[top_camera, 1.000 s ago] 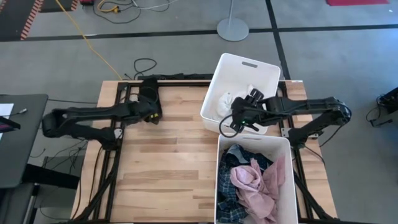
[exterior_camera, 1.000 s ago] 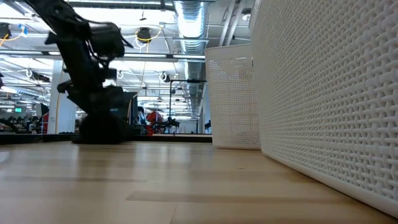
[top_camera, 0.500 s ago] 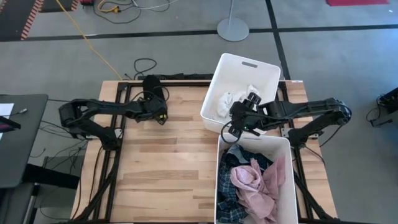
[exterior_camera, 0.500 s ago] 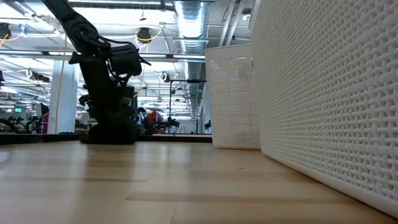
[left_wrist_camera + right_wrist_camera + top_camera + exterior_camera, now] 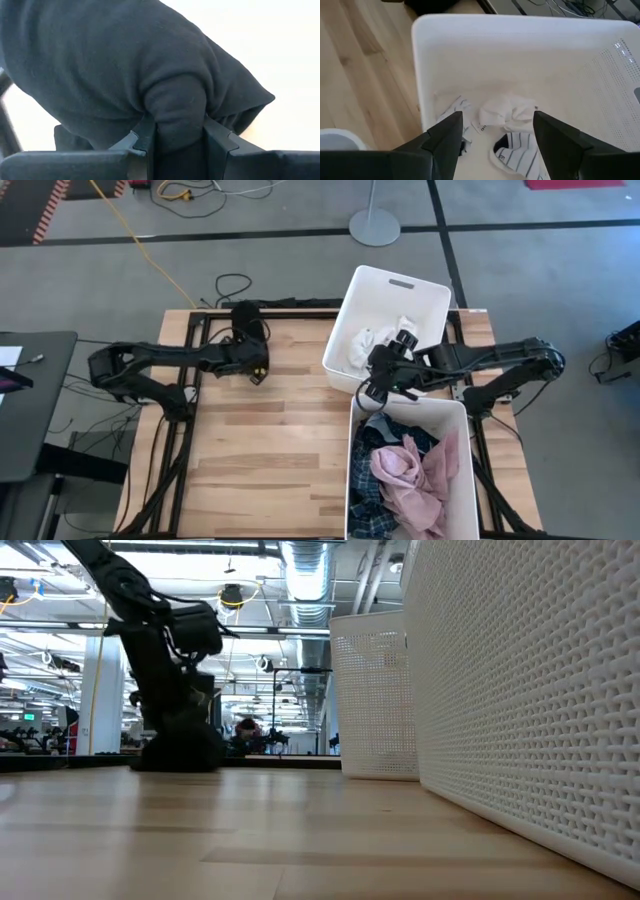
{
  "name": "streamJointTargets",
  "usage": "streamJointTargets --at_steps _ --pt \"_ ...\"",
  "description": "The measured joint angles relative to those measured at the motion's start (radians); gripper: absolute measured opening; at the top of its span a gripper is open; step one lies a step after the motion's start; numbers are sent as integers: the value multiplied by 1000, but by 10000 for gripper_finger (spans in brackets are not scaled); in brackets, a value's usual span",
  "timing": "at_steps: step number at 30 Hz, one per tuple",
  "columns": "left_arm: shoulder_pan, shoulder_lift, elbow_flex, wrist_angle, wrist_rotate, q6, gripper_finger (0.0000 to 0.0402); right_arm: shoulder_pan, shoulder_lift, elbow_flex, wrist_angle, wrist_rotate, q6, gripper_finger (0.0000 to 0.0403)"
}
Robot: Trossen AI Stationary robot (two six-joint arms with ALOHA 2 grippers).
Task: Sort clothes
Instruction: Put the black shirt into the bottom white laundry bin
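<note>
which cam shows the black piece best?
Left wrist view: the black piece fills the frame, a fold pinched in the left gripper. High view shows only a dark spot; low view a dark lump; right wrist view nothing clear.

No legible text (signs too blurred)

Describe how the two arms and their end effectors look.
Both arms are dark, slender and jointed. The left end effector has two flat dark fingers with stepped inner edges. The right end effector has the same broad dark fingers. A small yellow marking shows near the left wrist.
</note>
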Motion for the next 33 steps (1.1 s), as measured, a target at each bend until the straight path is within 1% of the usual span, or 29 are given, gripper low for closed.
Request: streamJointTargets --at_steps 3,7,9,13,19,25,29,31,33 --pt "-30 -80 -3 -5 44 6 92 15 0 0 17 0 -9 258" --pt "-69 -232 -4 -22 108 1 89 39 0 0 74 2 -54 258" --pt "-86 -320 -2 -14 118 1 79 56 0 0 119 1 -90 258" --pt "-115 -489 1 -8 130 -1 77 93 0 0 221 1 -171 258" --pt "-158 -683 2 -3 145 -6 77 156 14 0 414 -5 -350 258" --pt "-198 -791 3 47 174 -17 77 211 104 0 598 -10 -619 258" --pt "-224 -827 4 117 238 -25 77 219 192 0 731 -8 -787 258" --pt "-236 -835 5 157 275 -28 77 219 234 0 803 8 -869 258" --pt "-249 -838 6 186 308 -37 76 219 269 0 870 59 -964 258"
